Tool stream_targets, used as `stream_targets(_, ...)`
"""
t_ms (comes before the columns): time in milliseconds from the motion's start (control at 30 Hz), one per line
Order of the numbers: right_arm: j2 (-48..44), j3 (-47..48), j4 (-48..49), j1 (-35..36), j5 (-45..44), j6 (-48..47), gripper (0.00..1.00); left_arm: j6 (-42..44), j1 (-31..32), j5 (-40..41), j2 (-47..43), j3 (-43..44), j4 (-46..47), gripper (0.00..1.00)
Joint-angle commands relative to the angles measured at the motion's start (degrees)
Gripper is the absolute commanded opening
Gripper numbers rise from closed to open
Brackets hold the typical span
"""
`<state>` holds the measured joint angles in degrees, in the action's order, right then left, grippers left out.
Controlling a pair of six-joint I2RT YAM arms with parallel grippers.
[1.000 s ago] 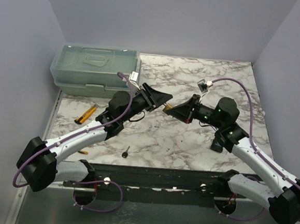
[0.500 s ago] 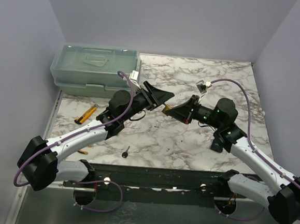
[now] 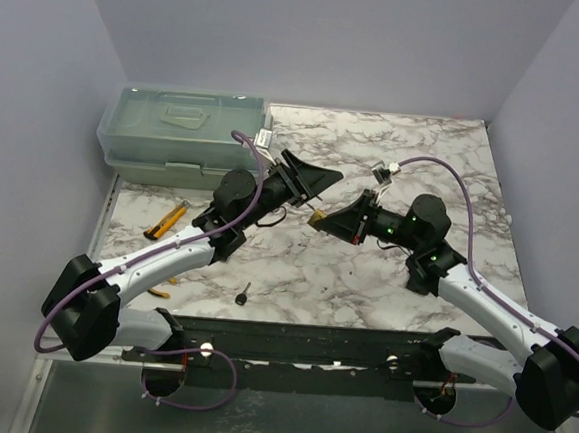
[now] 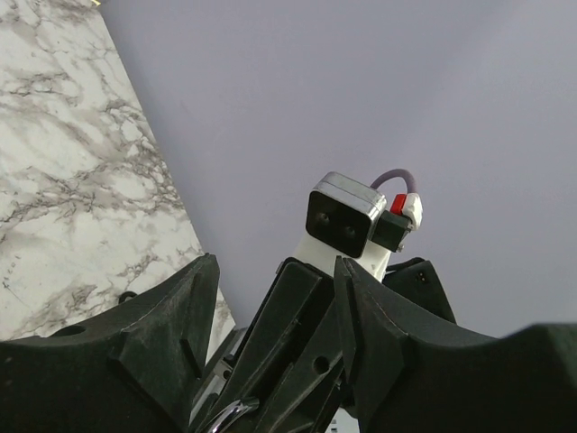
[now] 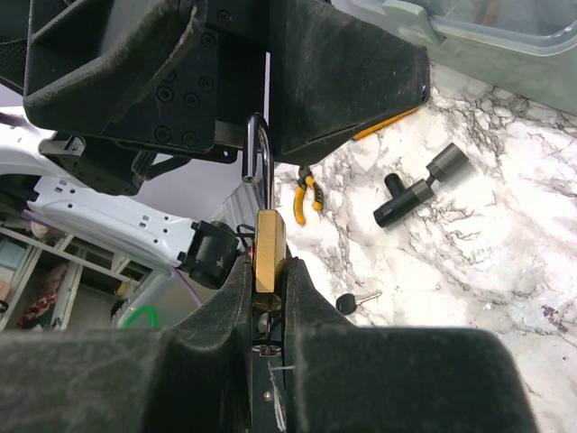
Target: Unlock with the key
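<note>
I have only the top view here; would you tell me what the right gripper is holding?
Observer: It is a brass padlock. The right gripper is shut on its body, and the right wrist view shows it standing upright in the jaws.
Operator: Thank you. Where does its shackle sit relative to the left gripper?
Observer: The shackle reaches up into the gap of the left gripper, whose jaws stand apart on either side of it. I cannot tell whether they touch it.
</note>
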<state>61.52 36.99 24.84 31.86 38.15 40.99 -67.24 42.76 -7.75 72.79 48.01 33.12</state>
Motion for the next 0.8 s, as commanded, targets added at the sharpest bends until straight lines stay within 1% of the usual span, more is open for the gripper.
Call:
stream_targets(0,-0.5,-0.8,2.3,0.0,0.1,0.6,0.0,0.1,0.0,-2.6,0.1,2.0,4.3,0.59)
stream_targets(67,-1.3,-0.7,1.3,0.0,-0.6,0.1,0.0,1.4,-0.2,-2.3,-0.9,1.1,4.3,0.59)
stream_targets(233,-3.4,0.0,-1.0,0.0,-1.4,-1.0,0.0,4.5,-2.3,-0.3,-5.3,-4.1,3.9,0.72)
stream_targets(333,-4.3,0.3,-1.5,-0.1,-1.9,-0.9,0.0,5.8,-3.9,-0.5,-7.7,-6.8,3.2,0.75)
stream_targets(500,-4.3,0.3,-0.7,0.0,-1.9,-0.4,0.0,9.1,-4.4,-3.4,-10.4,-9.5,3.1,0.75)
stream_targets(667,-3.3,0.0,1.9,0.0,-1.1,2.1,0.0,10.6,-4.4,-8.5,-12.0,-11.1,3.3,0.68)
stream_targets(767,-2.5,0.2,3.2,0.0,-0.4,3.4,0.0,12.3,-4.4,-13.0,-13.0,-11.9,4.0,0.64)
